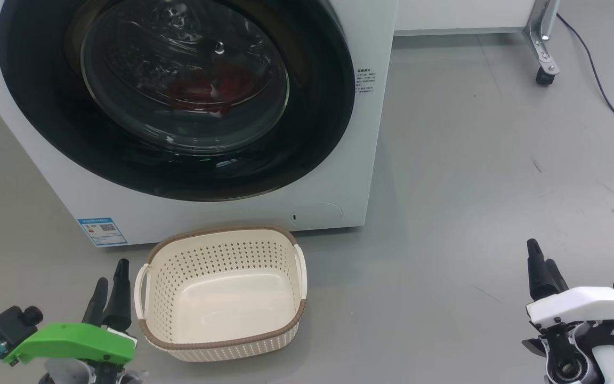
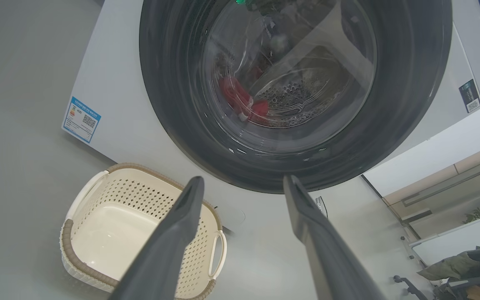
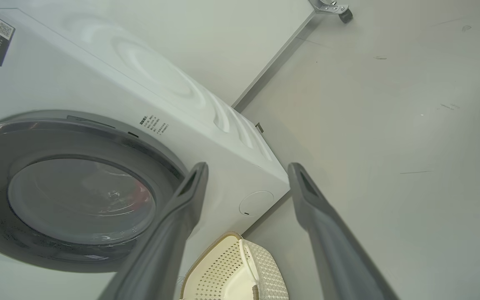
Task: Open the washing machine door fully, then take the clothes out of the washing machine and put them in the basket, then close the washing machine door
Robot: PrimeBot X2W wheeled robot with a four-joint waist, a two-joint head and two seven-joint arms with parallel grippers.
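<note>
left hand (image 1: 111,271), right hand (image 1: 541,253): parted, empty | basket (image 1: 221,341): 1 | washing machine door (image 1: 46,117): 1, shut | clothes (image 1: 205,88): 1

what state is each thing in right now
door: shut against the machine
clothes: inside the drum, behind the glass
basket: upright on the floor, empty
flap: closed
left gripper: open, holding nothing
right gripper: open, holding nothing
</note>
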